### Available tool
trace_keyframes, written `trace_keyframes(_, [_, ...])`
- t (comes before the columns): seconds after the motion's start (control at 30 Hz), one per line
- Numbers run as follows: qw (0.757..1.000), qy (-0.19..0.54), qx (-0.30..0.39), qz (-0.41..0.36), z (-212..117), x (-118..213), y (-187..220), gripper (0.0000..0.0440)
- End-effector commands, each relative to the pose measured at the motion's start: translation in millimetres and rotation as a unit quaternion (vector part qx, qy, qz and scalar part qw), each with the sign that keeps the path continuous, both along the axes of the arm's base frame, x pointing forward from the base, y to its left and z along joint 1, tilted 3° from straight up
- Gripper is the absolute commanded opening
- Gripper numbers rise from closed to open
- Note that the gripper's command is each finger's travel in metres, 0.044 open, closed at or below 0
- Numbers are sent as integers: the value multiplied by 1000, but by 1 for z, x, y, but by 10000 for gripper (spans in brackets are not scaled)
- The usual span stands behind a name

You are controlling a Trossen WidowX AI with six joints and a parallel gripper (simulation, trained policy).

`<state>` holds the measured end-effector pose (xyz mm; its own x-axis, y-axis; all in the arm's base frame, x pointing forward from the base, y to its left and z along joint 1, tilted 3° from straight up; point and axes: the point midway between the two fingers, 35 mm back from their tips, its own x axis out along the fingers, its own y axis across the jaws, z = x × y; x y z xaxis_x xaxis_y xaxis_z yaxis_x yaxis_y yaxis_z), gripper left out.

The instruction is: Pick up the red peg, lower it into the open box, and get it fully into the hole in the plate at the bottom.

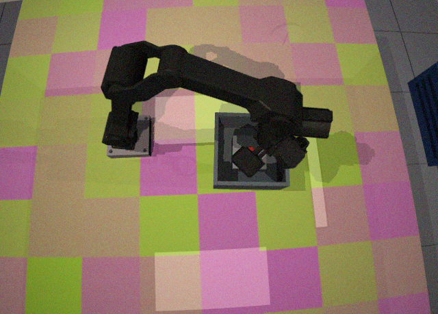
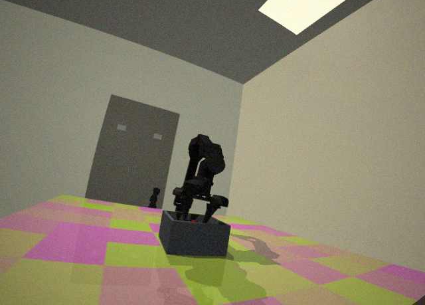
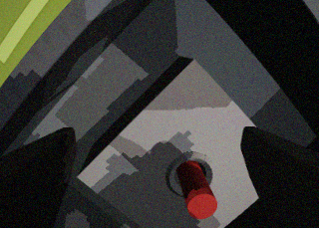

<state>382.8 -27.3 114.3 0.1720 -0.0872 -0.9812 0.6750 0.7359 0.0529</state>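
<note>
The red peg (image 1: 251,148) (image 2: 193,220) (image 3: 201,205) stands in the ringed hole of the light grey plate (image 1: 235,144) (image 3: 169,120), with its upper part showing above the plate. How deep it sits cannot be told. The plate lies at the bottom of the open dark grey box (image 1: 215,155) (image 2: 198,239) (image 3: 224,54). My gripper (image 2: 194,219) (image 3: 159,137) is open, its fingers wide apart and reaching down into the box. In the wrist view the peg is between the two fingers, clear of both and nearer the right one. In the top view the hand partly covers plate and peg.
The box walls (image 1: 247,184) rise around the fingers on all sides. The arm base (image 1: 144,137) stands left of the box in the top view. A blue ribbed object (image 1: 426,109) is off the table at the right. The table top (image 1: 170,222) has coloured squares.
</note>
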Motion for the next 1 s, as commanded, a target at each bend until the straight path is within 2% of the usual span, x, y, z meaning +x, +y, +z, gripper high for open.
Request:
trace_keyframes(0.0, [1000, 0, 15, 1, 7, 10, 3, 428])
trace_keyframes(0.03, [1000, 1, 20, 1, 8, 12, 5, 440])
trace_keyframes(0.6, [996, -39, 77, 36, 47, 54, 40, 440])
trace_keyframes(0.97, [996, -41, 77, 37, 47, 55, 41, 440])
